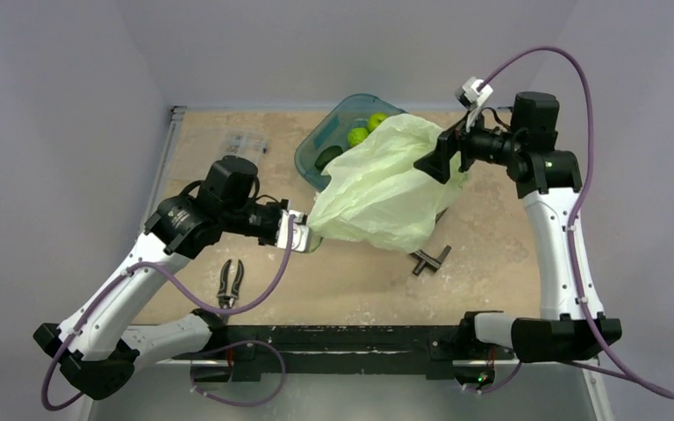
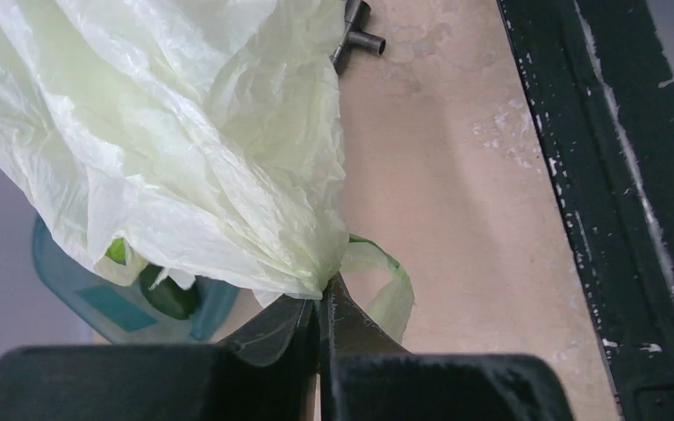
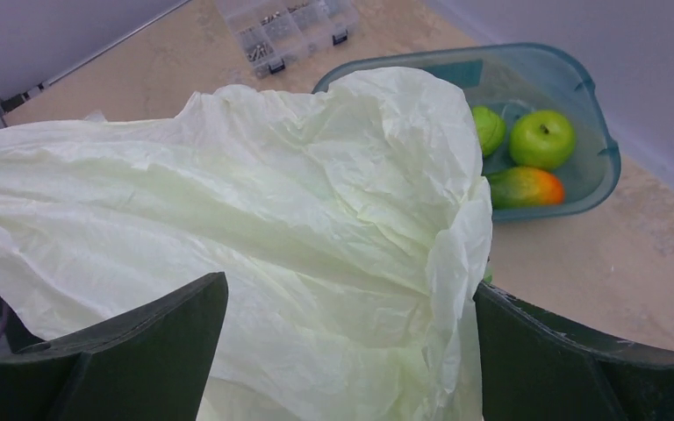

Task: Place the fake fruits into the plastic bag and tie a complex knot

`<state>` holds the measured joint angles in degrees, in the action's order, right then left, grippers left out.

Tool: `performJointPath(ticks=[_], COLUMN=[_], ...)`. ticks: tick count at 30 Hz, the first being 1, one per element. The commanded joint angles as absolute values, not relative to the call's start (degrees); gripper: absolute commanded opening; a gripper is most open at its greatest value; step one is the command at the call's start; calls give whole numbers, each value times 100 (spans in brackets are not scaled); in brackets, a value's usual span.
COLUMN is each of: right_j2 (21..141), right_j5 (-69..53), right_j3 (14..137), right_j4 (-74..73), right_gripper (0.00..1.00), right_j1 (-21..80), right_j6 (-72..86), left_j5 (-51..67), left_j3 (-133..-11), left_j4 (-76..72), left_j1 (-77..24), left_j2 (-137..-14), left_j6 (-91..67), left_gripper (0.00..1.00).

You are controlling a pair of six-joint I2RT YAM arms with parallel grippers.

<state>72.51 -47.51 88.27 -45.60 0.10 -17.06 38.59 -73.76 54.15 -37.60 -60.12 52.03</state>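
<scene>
The pale green plastic bag [image 1: 384,186] is held up over the table's middle and drapes over part of the teal tub [image 1: 311,149]. My left gripper [image 1: 304,230] is shut on the bag's lower left corner; its jaws pinch the plastic in the left wrist view [image 2: 323,296]. My right gripper [image 1: 436,163] is open wide at the bag's upper right edge, with bag plastic [image 3: 316,219] between its fingers [image 3: 351,281]. In the tub lie a green apple [image 3: 541,139], a lime [image 3: 489,129], a mango [image 3: 527,187] and a dark avocado [image 2: 168,296]. The other fruits are hidden.
Pliers [image 1: 231,282] lie near the front left. A black T-shaped tool [image 1: 428,258] lies just in front of the bag. A clear parts box [image 1: 239,140] sits at the back left. The black rail [image 1: 342,338] runs along the near edge.
</scene>
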Motion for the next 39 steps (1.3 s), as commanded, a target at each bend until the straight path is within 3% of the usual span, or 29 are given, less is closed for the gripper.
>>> performJointPath(ticks=[1,4,11,15,18,24,30,39], right_j2=[7622,8144,8589,8646,8480,8690,9380,10041], right_j5=[-3966,-3702,-2798,-3192,-3843,-3618,-2992,-1807], right_j3=[9324,9635,9512,9349,9408,9708,10257,9748], right_j4=[-4668,-5585,-5946,-6195,-5599,-4102,-3890,-4265], right_gripper=[99,99,99,99,99,99,99,97], right_j1=[196,-259,-615,-842,-295,1253,2246,2882], right_j6=[-2042,-2564,-2981,-3269,-2177,-330,-177,-487], left_j5=[3237,2937,2064,1867,1724,1891,1901,1727], left_j3=[-7684,-7685,-6414,-5693,-5448,-5793,-5968,-6011], left_j4=[5604,5967,5809,4983,3960,3331,3318,3267], left_j1=[-3929,-3931,-3848,-3709,-3803,-3854,-4001,-4214], left_j2=[-6047,-6084,-5761,-5385,-5226,-5268,-5287,-5235], left_j6=[6330,6585,6835,6744,6741,7400,8144,8360], left_gripper=[0,0,0,0,0,0,0,0])
